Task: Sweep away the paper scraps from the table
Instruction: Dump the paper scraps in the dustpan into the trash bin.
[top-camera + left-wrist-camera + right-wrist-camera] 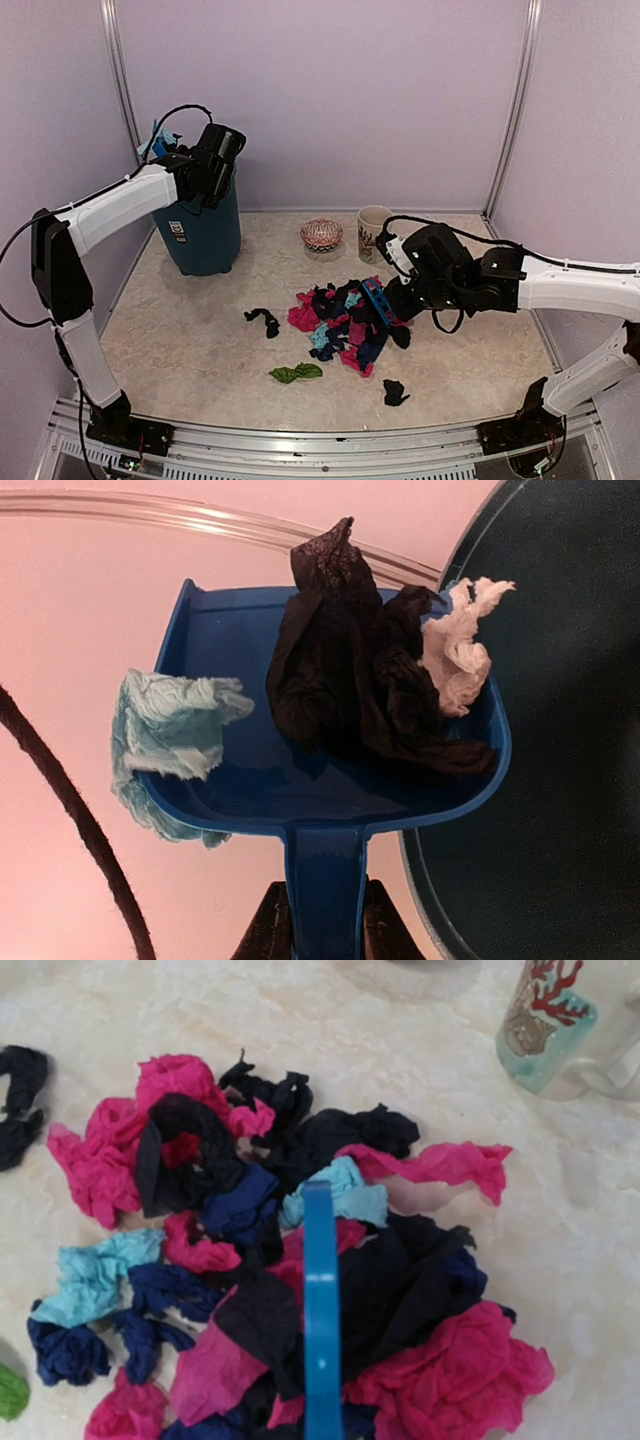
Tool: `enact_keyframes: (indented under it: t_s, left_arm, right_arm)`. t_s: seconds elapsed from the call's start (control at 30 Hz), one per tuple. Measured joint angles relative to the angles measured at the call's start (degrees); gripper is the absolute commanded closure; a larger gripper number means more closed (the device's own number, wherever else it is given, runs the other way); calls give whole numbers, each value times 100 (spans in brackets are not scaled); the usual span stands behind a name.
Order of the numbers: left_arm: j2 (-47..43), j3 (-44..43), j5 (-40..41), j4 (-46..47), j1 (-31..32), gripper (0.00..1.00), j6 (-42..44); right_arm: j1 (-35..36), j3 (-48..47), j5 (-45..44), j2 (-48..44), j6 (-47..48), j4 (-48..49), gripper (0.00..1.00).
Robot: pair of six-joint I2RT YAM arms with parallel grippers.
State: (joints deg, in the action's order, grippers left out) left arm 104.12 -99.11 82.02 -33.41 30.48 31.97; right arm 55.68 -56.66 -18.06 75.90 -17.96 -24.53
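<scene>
Most of the paper scraps (345, 322) lie in one heap right of the counter's middle: pink, black, navy and light blue wads piled together. A few sit apart from it. I see a black wad (263, 320) to the left, a green wad (296, 373) near and left, and another black one (395, 392) on the near side. The counter (180, 340) around them is mottled beige.

My right hand (398, 292) is low at the heap's right edge, clenched on the blue brush (320, 1300), whose handle runs out over the wads in the wrist view. Beyond the heap, on the far side, stand a mug (373, 233) with a red coral print and a small patterned bowl (321, 234) to its left.

My left hand (325, 925) is raised at the far left, gripping the handle of the blue dustpan (230, 630). The pan carries a big black wad (350, 680), a light blue one (170, 735) hanging over its left wall and a pale one (455, 660) at its right corner. That corner overlaps the rim of the dark teal bin (205, 235), which stands on the counter at the far left.
</scene>
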Motion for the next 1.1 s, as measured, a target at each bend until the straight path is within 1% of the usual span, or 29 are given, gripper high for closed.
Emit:
enact_keyframes:
  t_s: [0.07,0.2,0.27,0.37,0.5,0.7,0.87,0.93,1.1]
  left_arm:
    - [-9,229,87,634,17,100,643]
    - [-79,1115,153,2363,61,100,2264]
    - [-76,1440,133,2962,70,100,2957]
    - [-81,1532,114,3469,68,100,3558]
    - [-120,1528,109,3842,61,100,3921]
    - [-157,1517,92,4100,35,100,4194]
    - [-232,1508,-11,4151,-24,100,4164]
    - [-249,1360,-118,3842,-57,100,3838]
    - [-249,509,-863,2291,-129,100,2188]
  right_arm:
    - [0,48,7,-59,-9,22,100]
    - [-2,127,11,-173,-17,55,100]
    - [-11,149,15,-210,-20,70,100]
    - [-35,190,28,-264,-17,92,100]
    - [-59,227,33,-275,-17,118,100]
    - [-74,254,68,-275,-17,170,100]
    - [-76,254,98,-275,-15,179,100]
    - [-76,254,111,-275,-13,181,100]
    - [-79,254,153,-275,-11,195,100]
